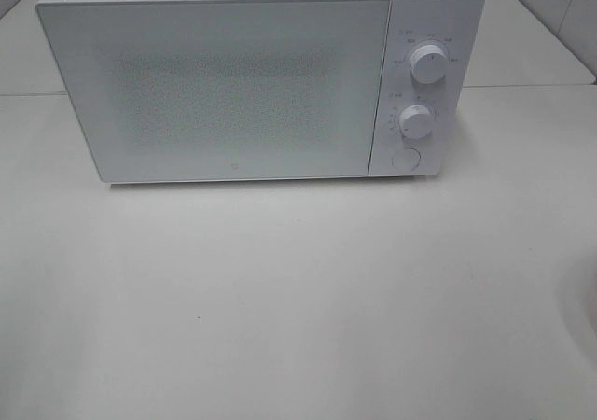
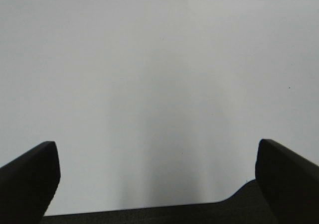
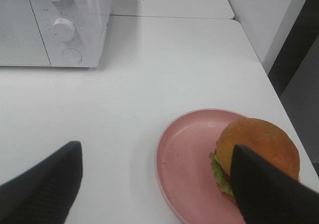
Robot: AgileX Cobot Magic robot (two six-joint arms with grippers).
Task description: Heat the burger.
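The burger (image 3: 259, 143), with a golden-brown bun and green lettuce, sits on the right part of a round pink plate (image 3: 184, 159) on the white table, seen only in the right wrist view. My right gripper (image 3: 155, 154) hovers above the plate, open, with one dark finger (image 3: 269, 189) covering the burger's near side. The white microwave (image 1: 233, 84) stands at the back of the table with its door shut. Over bare table in front of the microwave, my left gripper (image 2: 157, 147) is open and holds nothing. Neither gripper shows in the high view.
Two round dials (image 1: 428, 63) and a round button (image 1: 405, 157) sit on the microwave's right panel. The table's right edge (image 3: 259, 59) runs close to the plate, with a wall beyond. Bare white tabletop (image 1: 280, 299) stretches in front of the microwave.
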